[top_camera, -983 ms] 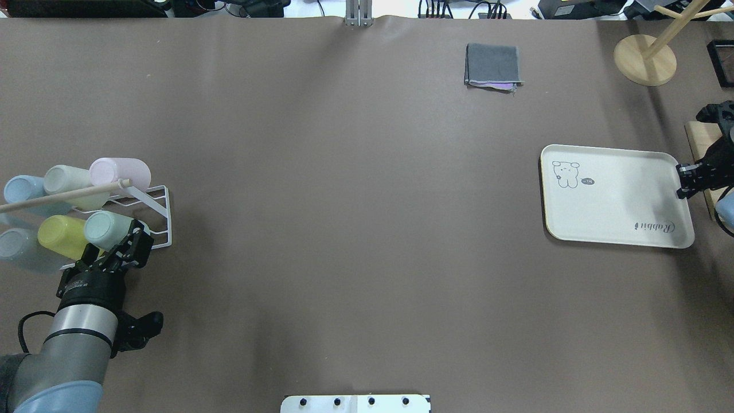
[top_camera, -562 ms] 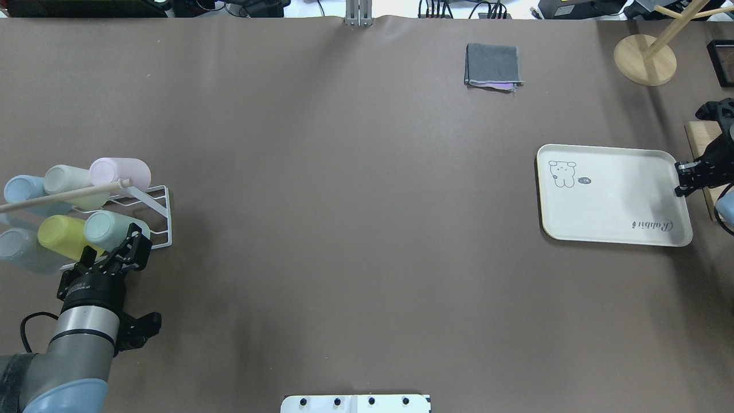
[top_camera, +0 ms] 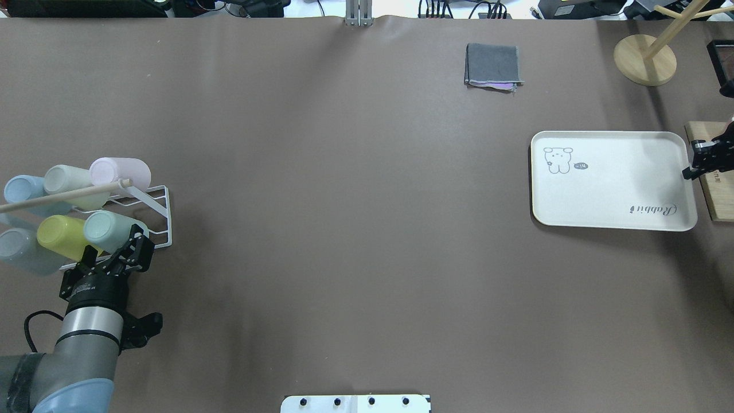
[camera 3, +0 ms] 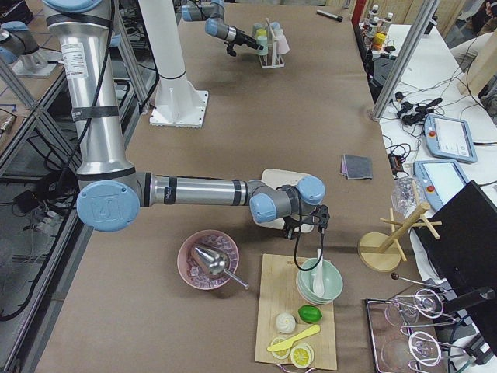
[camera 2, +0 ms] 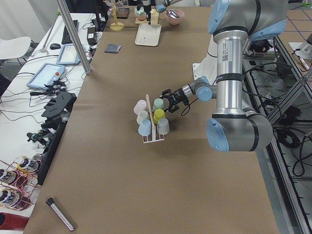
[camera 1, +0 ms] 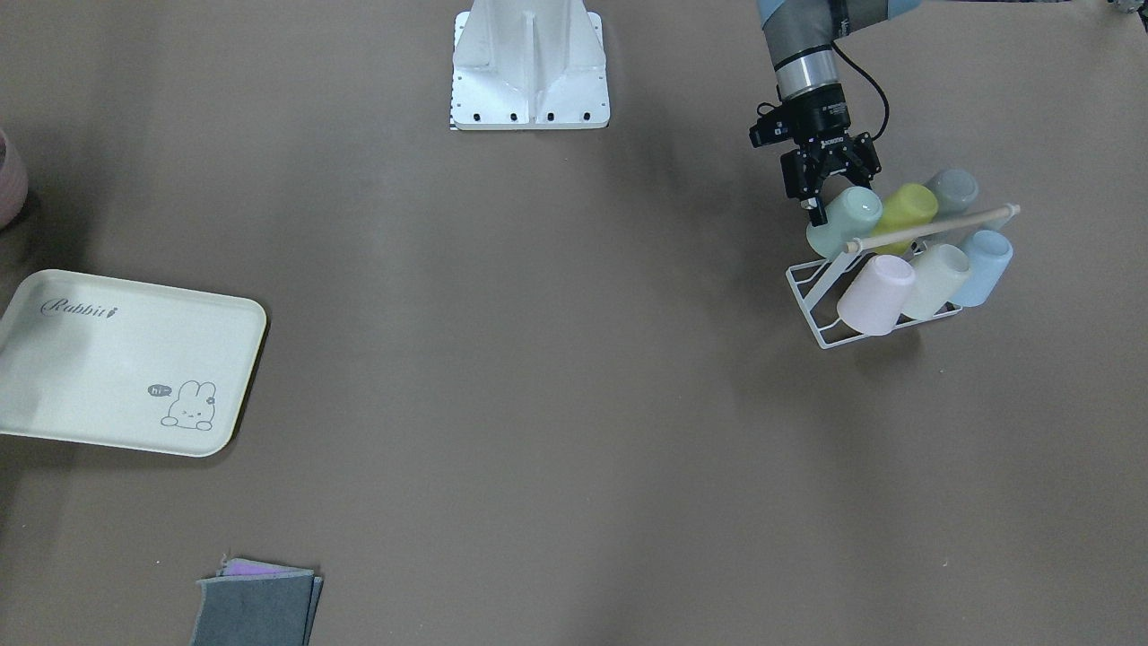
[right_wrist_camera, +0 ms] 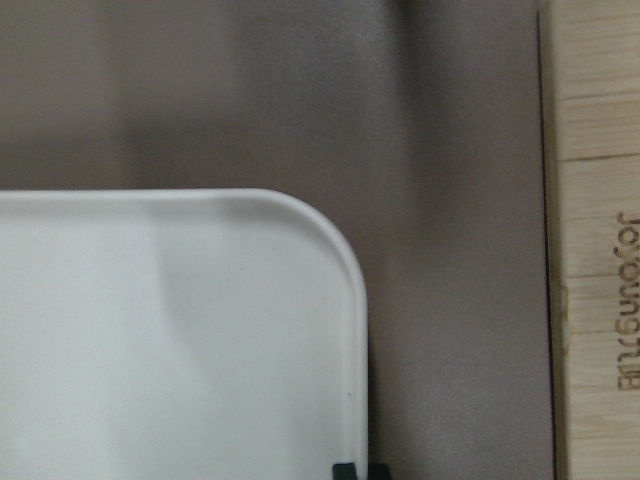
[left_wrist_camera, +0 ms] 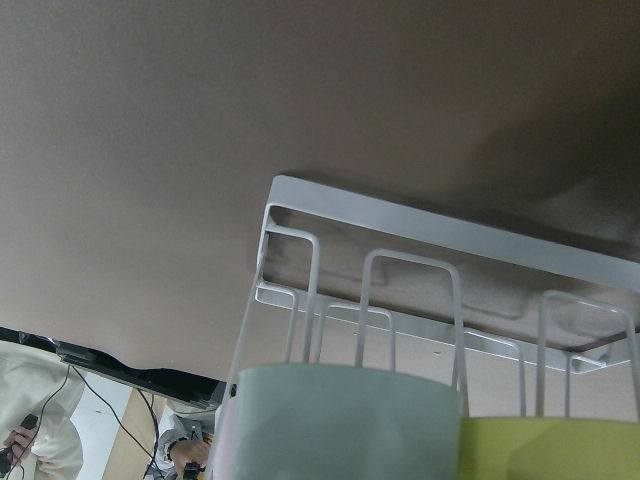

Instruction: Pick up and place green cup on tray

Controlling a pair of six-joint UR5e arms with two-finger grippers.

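Observation:
The green cup (top_camera: 109,229) lies on its side at the near end of a white wire rack (top_camera: 157,201), next to a yellow-green cup (top_camera: 60,235). It also shows in the front view (camera 1: 843,220) and fills the bottom of the left wrist view (left_wrist_camera: 345,420). My left gripper (top_camera: 117,245) is open, with its fingers on either side of the cup's mouth end. The cream tray (top_camera: 613,180) is held up at the right. My right gripper (top_camera: 692,166) is shut on the tray's right rim; the right wrist view shows the tray's corner (right_wrist_camera: 180,330).
The rack holds several other cups, including a pink cup (top_camera: 117,171), under a wooden rod (top_camera: 63,195). A folded grey cloth (top_camera: 493,66) lies at the back. A wooden stand base (top_camera: 645,59) and a cutting board (top_camera: 714,183) sit beside the tray.
The right gripper has pulled the tray away from the robot and turned it square to the table. The left arm has come down slightly at the green cup.

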